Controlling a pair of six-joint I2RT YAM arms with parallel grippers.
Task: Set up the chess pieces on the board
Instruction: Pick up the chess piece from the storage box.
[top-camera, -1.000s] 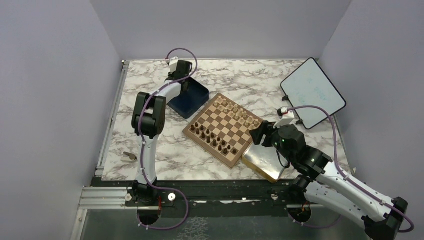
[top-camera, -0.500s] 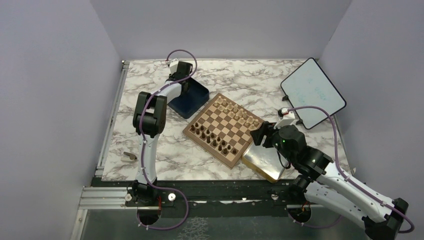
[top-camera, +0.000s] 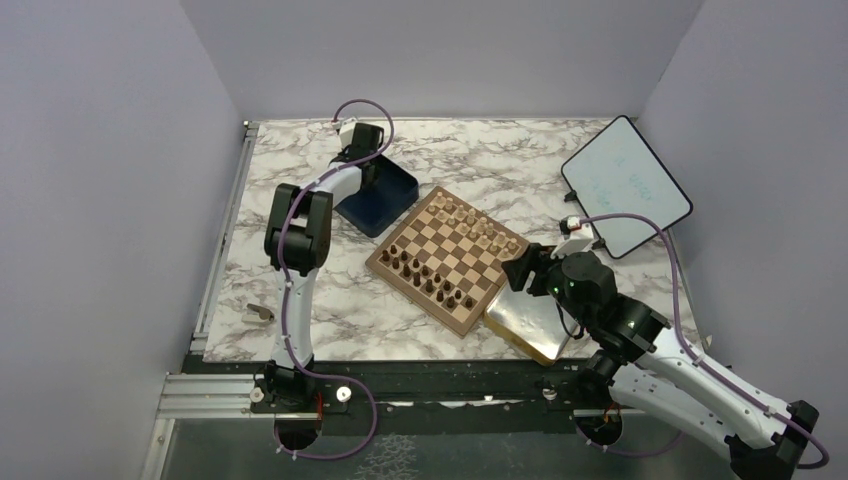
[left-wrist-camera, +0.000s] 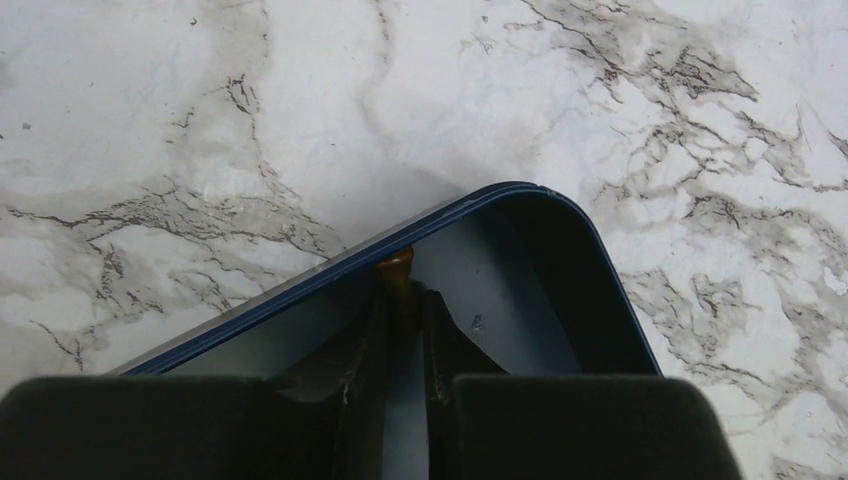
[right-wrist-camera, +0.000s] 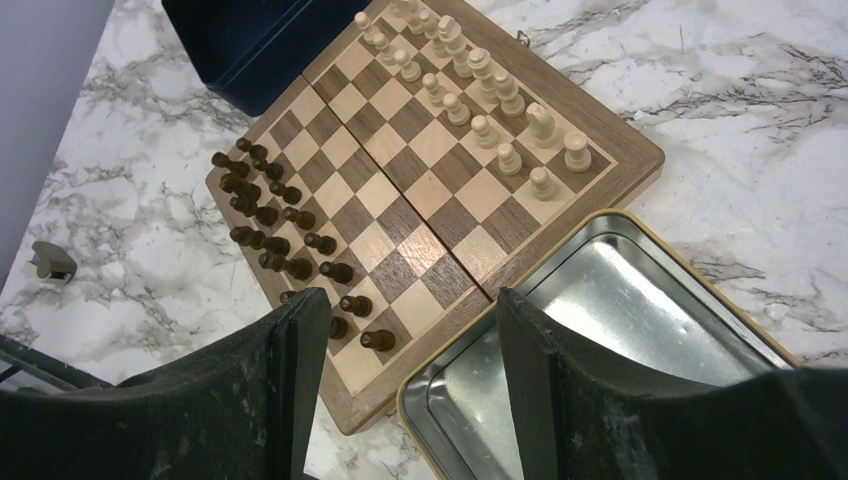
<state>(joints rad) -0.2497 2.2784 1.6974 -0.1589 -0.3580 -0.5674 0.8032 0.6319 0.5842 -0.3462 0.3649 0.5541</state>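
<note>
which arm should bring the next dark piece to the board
Left: the left gripper is in the blue box, pinching a brown chess piece. The right gripper hangs open and empty above the board edge.

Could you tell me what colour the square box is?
Dark blue box, clearest from the top external view.

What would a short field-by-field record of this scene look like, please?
board: on the marble table, between the dark blue box and the metal tray
dark chess pieces: lined along the board's side nearer the arms
pale pieces: lined along the opposite side
left end effector: inside the box, closed on a brown piece at its wall
right end effector: open, above the tray beside the board
</note>
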